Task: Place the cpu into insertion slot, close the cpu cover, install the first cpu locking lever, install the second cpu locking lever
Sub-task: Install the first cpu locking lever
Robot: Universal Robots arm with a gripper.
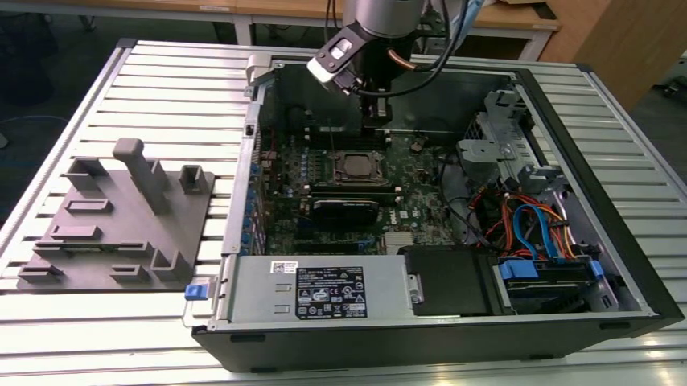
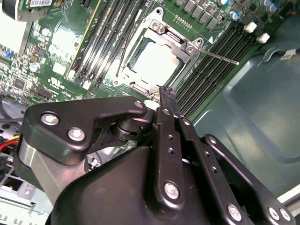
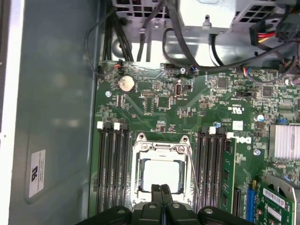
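Gripper (image 3: 161, 188) pinched together over the insertion slot (image 1: 331, 167)

Two slim black metal fingers (image 2: 165, 101) press flat against each other, holding nothing. The cpu (image 3: 161, 174), a dull silvery square, lies in the slot beneath the thin steel frame of the cpu cover (image 3: 161, 149). A stiff wire lever (image 2: 220, 55) juts out sideways over the glossy green board (image 3: 154, 112).

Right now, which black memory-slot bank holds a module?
The bank toward the finned silver heatsink: a green module fills its outer slot; the other bank is empty.
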